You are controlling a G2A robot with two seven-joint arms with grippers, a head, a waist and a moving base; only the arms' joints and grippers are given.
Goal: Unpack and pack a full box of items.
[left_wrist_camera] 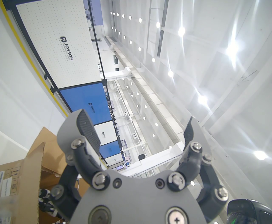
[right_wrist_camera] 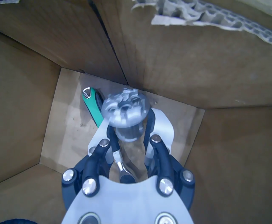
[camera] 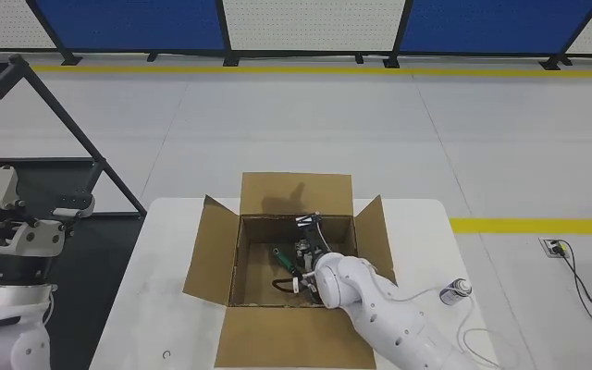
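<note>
An open cardboard box (camera: 296, 194) stands on the white table (camera: 157, 305). My right arm reaches down into it, and the right gripper (right_wrist_camera: 127, 129) is shut on a clear item with a round silvery top (right_wrist_camera: 125, 110), held a little above the box floor (right_wrist_camera: 65, 131). The item is blurred, so I cannot tell what it is. A green-handled tool (right_wrist_camera: 92, 106) lies on the floor just beyond it, also visible from above as the green tool (camera: 285, 262). My left gripper (left_wrist_camera: 138, 131) is open, holds nothing, and points up at the ceiling beside a box flap (left_wrist_camera: 27, 165).
A small silvery can (camera: 453, 291) stands on the table right of the box. A tiny ring (camera: 166, 354) lies near the front left. The box's four flaps are folded outward. Torn cardboard edge (right_wrist_camera: 212, 12) hangs over the right gripper.
</note>
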